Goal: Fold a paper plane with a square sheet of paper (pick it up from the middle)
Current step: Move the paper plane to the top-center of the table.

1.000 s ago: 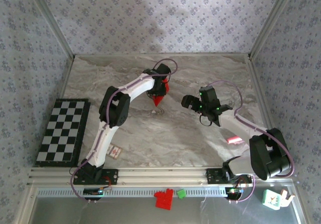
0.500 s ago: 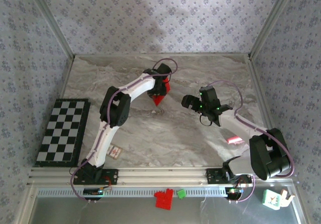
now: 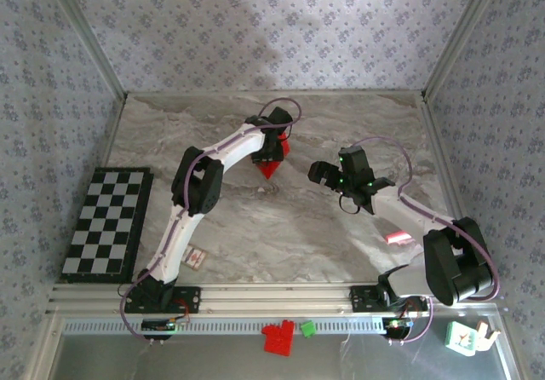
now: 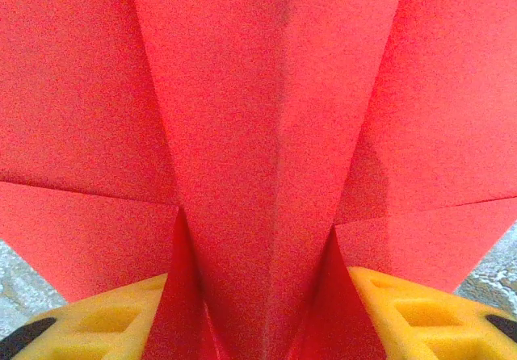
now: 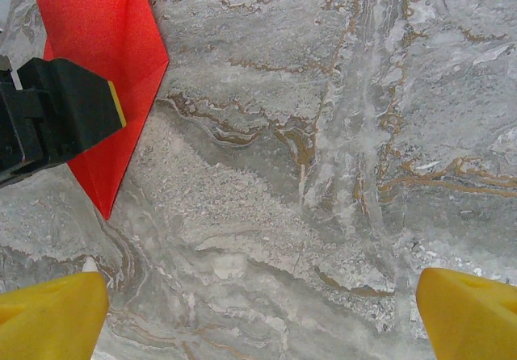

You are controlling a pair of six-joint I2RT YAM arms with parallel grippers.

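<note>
The red paper plane (image 3: pixel 272 168) is a pointed dart with a centre crease, its tip aimed at the near edge. My left gripper (image 3: pixel 271 152) sits over its back part at the middle of the table. In the left wrist view the plane (image 4: pixel 266 134) spreads its wings wide, and its centre fold runs down between my yellow fingers (image 4: pixel 105 320), which stand apart on either side of the left gripper (image 4: pixel 258 283). My right gripper (image 3: pixel 317 173) hovers open just to the right, and between its fingertips (image 5: pixel 258 316) lies bare marble. The right wrist view has the plane (image 5: pixel 121 29) at the upper left.
A chessboard (image 3: pixel 106 224) lies at the table's left edge, with a small white card (image 3: pixel 195 257) near the left arm's base. A pink item (image 3: pixel 398 238) sits by the right arm. A red brick block (image 3: pixel 277 338) and a green block (image 3: pixel 306 329) rest on the front rail.
The left gripper's jaws have spread wider around the plane's centre fold. The plane has stayed almost where it was. The right arm has not moved.
</note>
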